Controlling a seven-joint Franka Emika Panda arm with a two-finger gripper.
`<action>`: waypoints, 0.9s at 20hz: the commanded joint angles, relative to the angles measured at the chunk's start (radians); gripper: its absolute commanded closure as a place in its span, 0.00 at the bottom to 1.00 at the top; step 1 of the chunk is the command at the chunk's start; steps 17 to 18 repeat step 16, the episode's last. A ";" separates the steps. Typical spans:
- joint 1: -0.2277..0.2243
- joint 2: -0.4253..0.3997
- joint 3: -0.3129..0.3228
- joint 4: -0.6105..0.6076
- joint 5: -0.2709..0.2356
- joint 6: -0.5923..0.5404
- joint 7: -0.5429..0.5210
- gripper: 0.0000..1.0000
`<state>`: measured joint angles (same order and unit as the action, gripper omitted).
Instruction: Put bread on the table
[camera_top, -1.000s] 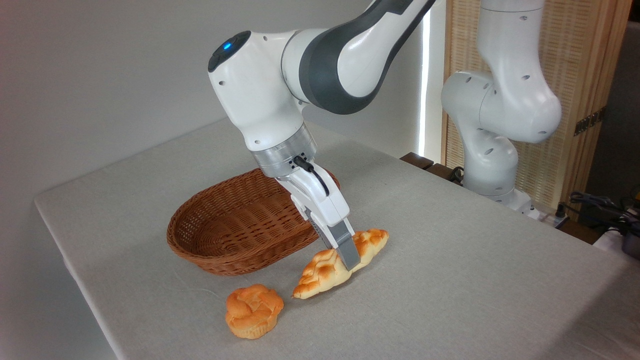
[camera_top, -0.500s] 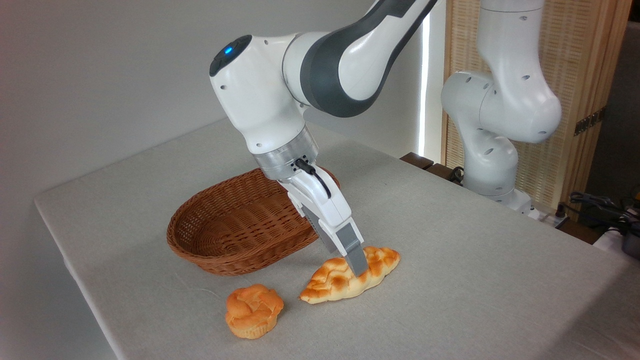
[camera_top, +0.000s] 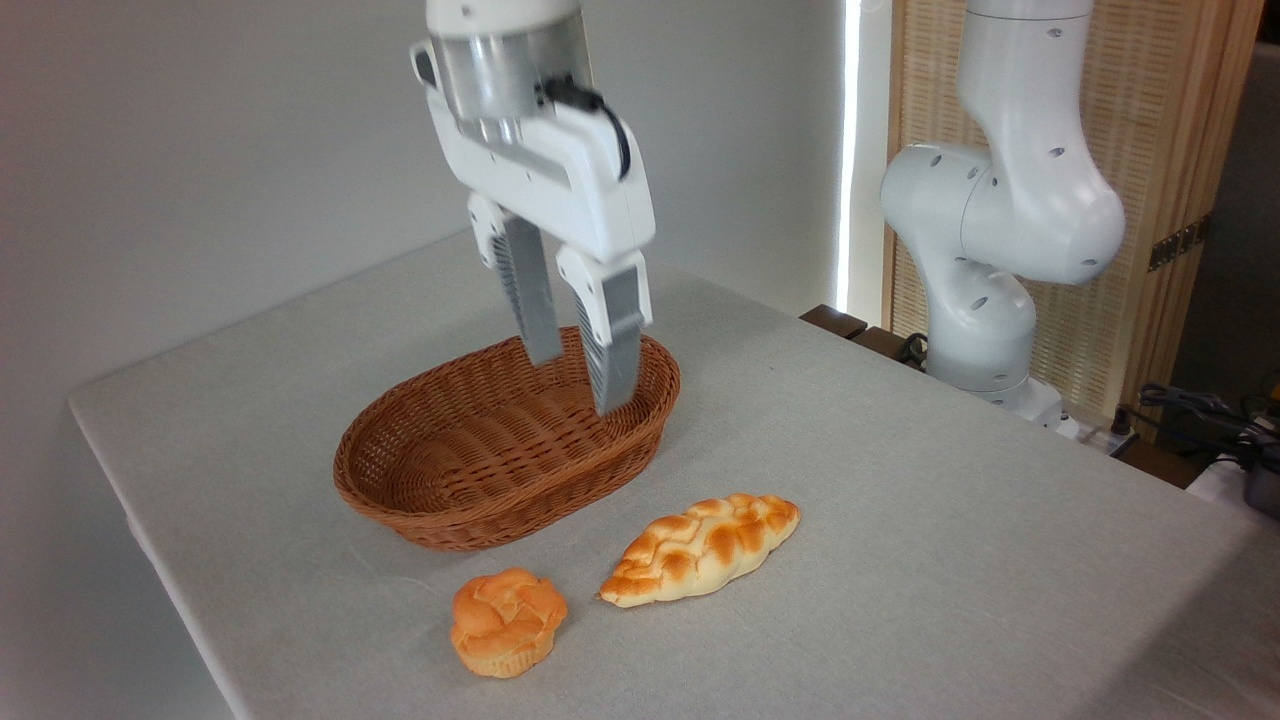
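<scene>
Sitting below and left of the claw, brown basket (camera_top: 480, 470) on the table (camera_top: 900, 560). Round bun (camera_top: 507, 620) lower down, in front of the basket. Claw (camera_top: 580, 385) hangs above the basket's right end, fingers apart, holding nothing. Bread (camera_top: 700, 548) flat on the table, below-right of claw, well apart from it.

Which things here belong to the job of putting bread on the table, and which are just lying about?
Belong to the job:
bread, lying flat on the cloth
table
gripper, jaws open, holding nothing

Just lying about:
wicker basket
round bun
</scene>
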<state>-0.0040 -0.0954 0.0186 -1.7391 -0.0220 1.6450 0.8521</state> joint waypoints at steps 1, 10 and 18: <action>0.010 0.078 -0.011 0.125 -0.026 -0.030 -0.093 0.00; -0.005 0.085 -0.023 0.113 -0.012 -0.030 -0.084 0.00; -0.005 0.082 -0.020 0.115 -0.012 -0.030 -0.082 0.00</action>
